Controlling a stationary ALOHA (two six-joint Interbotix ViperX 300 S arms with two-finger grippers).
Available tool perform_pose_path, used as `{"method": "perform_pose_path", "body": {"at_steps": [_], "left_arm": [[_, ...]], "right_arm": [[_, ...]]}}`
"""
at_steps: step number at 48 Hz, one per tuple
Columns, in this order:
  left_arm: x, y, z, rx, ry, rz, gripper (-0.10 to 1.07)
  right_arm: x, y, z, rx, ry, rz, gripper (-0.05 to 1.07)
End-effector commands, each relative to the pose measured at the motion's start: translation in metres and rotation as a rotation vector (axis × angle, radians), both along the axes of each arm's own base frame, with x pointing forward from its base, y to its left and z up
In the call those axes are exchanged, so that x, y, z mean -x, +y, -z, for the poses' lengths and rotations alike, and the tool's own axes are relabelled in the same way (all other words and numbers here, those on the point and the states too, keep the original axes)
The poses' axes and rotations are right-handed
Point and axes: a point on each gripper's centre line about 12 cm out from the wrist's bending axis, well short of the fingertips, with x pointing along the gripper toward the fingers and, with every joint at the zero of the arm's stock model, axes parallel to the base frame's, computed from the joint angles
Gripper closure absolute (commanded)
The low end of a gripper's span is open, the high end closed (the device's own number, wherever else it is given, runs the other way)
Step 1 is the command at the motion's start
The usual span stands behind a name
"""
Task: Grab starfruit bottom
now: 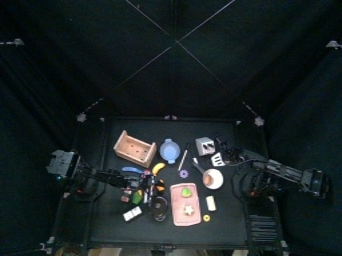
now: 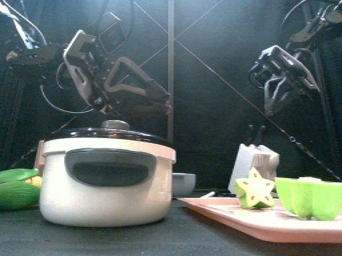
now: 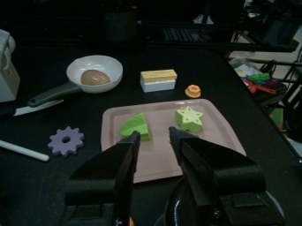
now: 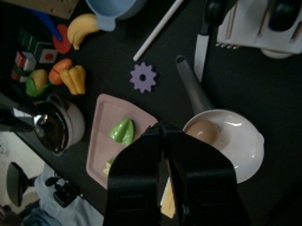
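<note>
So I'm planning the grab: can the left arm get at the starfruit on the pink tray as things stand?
Probably yes. The left gripper is open, and the starfruit stands exposed on the pink tray, with only the green piece beside it.

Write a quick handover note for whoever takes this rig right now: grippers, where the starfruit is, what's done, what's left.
Left gripper: open, empty, hovering beside the pink tray, aimed between the two pieces on it.
Right gripper: nearly shut, holding nothing, by the knife block.
Starfruit: on the tray, star face showing, beside a green piece, apart from it.
Done: left arm is lined up beside the tray.
Left: move the left gripper over the tray, lower it, close on the starfruit's bottom, lift.
</note>
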Motion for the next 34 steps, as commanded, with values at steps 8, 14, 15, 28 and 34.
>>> {"method": "perform_pose_path", "body": {"at_steps": [8,14,15,28,34], "left_arm": [[0.001,-0.001,-0.013,0.003,-0.044,0.002,0.23],[0.007,0.001,-0.018,0.004,-0.055,0.001,0.23],[0.007,0.001,-0.020,0.005,-0.059,0.000,0.23],[0.018,0.003,-0.018,0.010,-0.065,-0.003,0.23],[0.020,0.004,-0.017,0.019,-0.070,-0.016,0.23]], "right_arm": [[-0.009,0.040,0.006,-0.027,-0.008,-0.160,0.75],[-0.019,0.066,0.005,0.003,-0.051,-0.275,0.75],[-0.020,0.068,0.004,0.009,-0.060,-0.284,0.75],[-0.041,0.111,0.013,0.151,-0.241,-0.482,0.75],[-0.049,0.122,0.020,0.144,-0.220,-0.522,0.75]]}}
